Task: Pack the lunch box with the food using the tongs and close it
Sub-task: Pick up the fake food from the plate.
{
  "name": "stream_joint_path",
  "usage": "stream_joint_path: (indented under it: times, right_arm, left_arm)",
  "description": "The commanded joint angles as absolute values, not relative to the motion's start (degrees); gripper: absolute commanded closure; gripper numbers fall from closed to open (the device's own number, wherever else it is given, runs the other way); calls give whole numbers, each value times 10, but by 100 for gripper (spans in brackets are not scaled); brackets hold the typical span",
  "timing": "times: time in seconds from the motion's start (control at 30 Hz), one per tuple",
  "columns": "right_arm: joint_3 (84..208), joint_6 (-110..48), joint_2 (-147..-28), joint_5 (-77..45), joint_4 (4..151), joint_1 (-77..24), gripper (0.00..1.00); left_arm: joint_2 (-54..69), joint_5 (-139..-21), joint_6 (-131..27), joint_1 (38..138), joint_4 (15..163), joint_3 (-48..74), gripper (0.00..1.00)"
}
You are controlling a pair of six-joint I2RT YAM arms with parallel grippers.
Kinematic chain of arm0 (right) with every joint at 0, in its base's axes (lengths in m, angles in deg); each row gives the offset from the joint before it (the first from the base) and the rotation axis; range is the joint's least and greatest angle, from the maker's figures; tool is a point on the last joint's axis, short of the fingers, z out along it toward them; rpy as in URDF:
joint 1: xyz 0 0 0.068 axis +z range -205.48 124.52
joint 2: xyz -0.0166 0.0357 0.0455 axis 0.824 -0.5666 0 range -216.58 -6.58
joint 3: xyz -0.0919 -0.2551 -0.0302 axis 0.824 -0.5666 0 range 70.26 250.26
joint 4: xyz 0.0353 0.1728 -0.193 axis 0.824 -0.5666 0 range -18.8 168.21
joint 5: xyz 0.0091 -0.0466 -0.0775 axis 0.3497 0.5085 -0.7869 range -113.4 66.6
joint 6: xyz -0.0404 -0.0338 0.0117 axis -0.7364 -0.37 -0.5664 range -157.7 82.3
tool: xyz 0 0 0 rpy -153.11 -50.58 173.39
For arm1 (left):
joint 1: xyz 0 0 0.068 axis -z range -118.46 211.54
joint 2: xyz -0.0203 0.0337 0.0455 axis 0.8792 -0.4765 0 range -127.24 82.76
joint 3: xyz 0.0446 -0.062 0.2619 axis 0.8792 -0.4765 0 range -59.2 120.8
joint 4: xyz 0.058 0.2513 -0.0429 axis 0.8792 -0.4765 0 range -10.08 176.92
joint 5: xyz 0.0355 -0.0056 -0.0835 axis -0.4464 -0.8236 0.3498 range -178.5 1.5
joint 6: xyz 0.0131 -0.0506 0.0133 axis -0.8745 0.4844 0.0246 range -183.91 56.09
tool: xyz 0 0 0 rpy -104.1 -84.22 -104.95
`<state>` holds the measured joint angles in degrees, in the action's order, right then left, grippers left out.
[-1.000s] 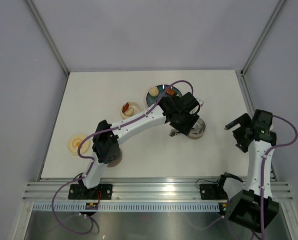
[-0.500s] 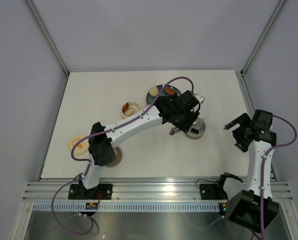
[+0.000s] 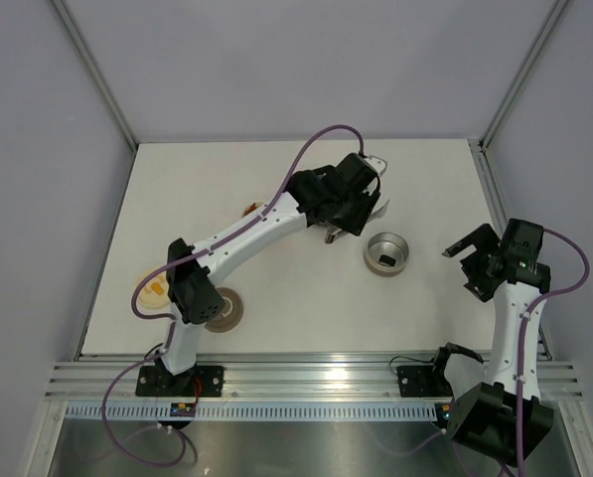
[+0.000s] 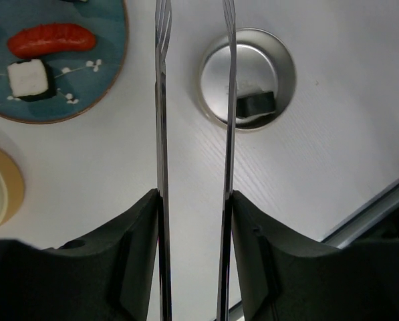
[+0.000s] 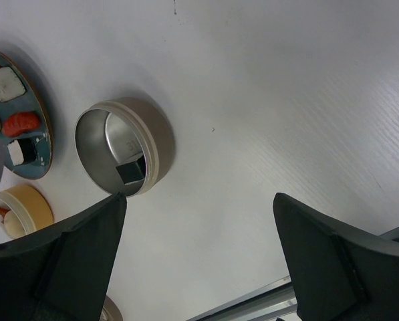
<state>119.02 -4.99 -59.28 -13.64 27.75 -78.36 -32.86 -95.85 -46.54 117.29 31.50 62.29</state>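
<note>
While the cream dish (image 3: 149, 290) at the far left and the tan round disc (image 3: 228, 310) by the left arm's elbow lie just as they did a second ago, the left arm has swung off the spot it was covering and now reaches over the far middle of the table.

The left gripper (image 4: 194, 197) is clamped on the tongs (image 4: 160, 100). Its fingers press the two thin arms from outside and hold them parallel with a gap between. Nothing shows between the arms, though their tips run out of the wrist view.

From that wrist, a cream cup (image 4: 2, 187) sits at the left edge. Beyond it is the teal plate (image 4: 105, 67), which carries a red sausage (image 4: 51, 39) and a white-and-black sushi piece (image 4: 30, 79). Both lie left of the tongs.

To the right, the round metal tin (image 4: 252, 60) was partly hidden under the gripper a second ago and is now uncovered. One dark sushi bit (image 4: 256, 105) rests inside against its near wall. That reads as a piece delivered, with the tongs heading back to the plate for the next one.

Food is still on the plate and the tin is lidless, so the packing looks only partly done. The closing is not yet begun.

Farthest right, the right gripper (image 5: 199, 200) hangs with its jaws spread wide, empty, well apart from the tin.
</note>
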Motion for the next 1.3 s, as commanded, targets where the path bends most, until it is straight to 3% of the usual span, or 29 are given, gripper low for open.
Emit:
stream_joint_path:
  times: [0.0, 0.37, 0.53, 1.27]
  right_arm:
    - [1212, -63, -584, -115, 281, -784, 0]
    - [1212, -69, -593, -98, 287, -785, 0]
    - [1212, -69, -593, -92, 289, -784, 1]
    - [1201, -72, -585, -90, 287, -784, 0]
  left_arm:
    - [-317, -962, -471, 1133, 332, 648, 52]
    - [-341, -908, -488, 1037, 334, 646, 48]
    - [-366, -871, -499, 1014, 330, 657, 41]
    - [-456, -848, -500, 997, 375, 711, 46]
